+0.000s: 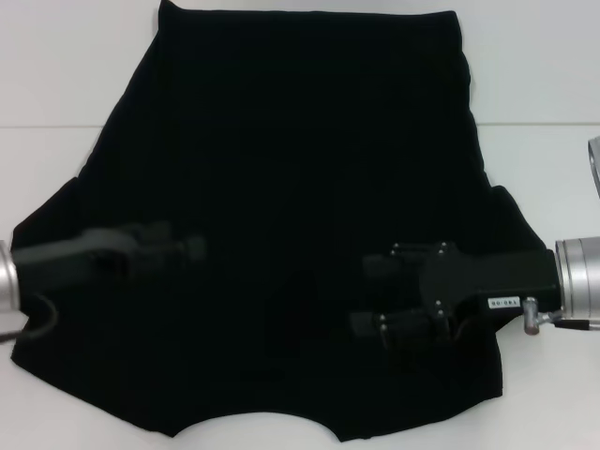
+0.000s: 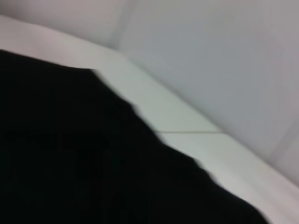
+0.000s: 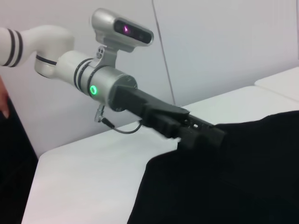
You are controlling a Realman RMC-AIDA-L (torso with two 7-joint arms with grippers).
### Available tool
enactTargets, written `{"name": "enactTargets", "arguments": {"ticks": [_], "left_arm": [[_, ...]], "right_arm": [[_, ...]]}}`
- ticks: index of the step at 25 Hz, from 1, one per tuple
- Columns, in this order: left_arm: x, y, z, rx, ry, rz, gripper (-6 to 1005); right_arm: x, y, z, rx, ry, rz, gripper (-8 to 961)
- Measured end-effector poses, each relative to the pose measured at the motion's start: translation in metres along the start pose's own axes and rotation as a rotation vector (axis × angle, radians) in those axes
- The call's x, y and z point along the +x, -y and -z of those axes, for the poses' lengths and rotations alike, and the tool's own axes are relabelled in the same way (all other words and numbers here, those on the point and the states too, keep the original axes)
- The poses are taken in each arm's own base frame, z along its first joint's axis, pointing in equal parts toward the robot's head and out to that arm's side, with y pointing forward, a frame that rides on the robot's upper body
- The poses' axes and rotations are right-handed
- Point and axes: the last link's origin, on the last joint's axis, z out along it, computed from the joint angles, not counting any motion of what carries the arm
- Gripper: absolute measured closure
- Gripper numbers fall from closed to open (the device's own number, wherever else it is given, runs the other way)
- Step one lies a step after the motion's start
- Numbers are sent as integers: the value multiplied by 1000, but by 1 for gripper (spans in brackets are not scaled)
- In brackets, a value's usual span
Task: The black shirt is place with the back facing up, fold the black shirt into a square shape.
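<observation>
A: Right gripper (image 1: 367,298) is over the black shirt (image 1: 291,187), a little right of the middle, somewhat toward the front. Two black fingers (image 1: 380,265) point toward the middle with a visible gap between them: parted, nothing clamped.

B: Left one?

A: Left gripper (image 1: 192,247) comes in from the table's left edge, also over the cloth. It is blurred in the head view, and in the right wrist view its tip (image 3: 210,136) sits at the shirt's edge, black on black. The fingers are apart.

B: Any markings?

A: Small white label on the right gripper's body (image 1: 503,303), print too small to read. Left arm's silver wrist has a green lit ring (image 3: 93,90); the camera module above it shows a pink dot (image 3: 125,29).

B: Shirt?

A: Plain matte black, soft, no print. Spread flat across most of the white table (image 1: 56,84), reaching from the far edge to the front edge. Straight edge at the far side, widening toward the front with sleeves out to both sides and a curved notch at the front edge. Mostly smooth, few creases visible. Tabletop is smooth white with a thin seam line crossing it.
</observation>
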Motion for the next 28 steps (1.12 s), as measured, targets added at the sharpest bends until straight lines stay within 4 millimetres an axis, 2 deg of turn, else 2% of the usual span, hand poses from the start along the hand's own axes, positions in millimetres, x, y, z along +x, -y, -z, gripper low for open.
{"name": "enactTargets", "arguments": {"ticks": [10, 17, 24, 28], "left_arm": [[28, 47, 46, 332, -16, 179, 111], [28, 59, 59, 452, 47, 245, 112], [18, 74, 69, 593, 86, 323, 111], [13, 76, 68, 619, 103, 330, 111]], "right_arm": [[-11, 2, -7, 6, 66, -13, 30], [-8, 3, -12, 13, 75, -32, 30], [-8, 2, -14, 6, 74, -31, 31], [-8, 2, -14, 5, 74, -30, 31]]}}
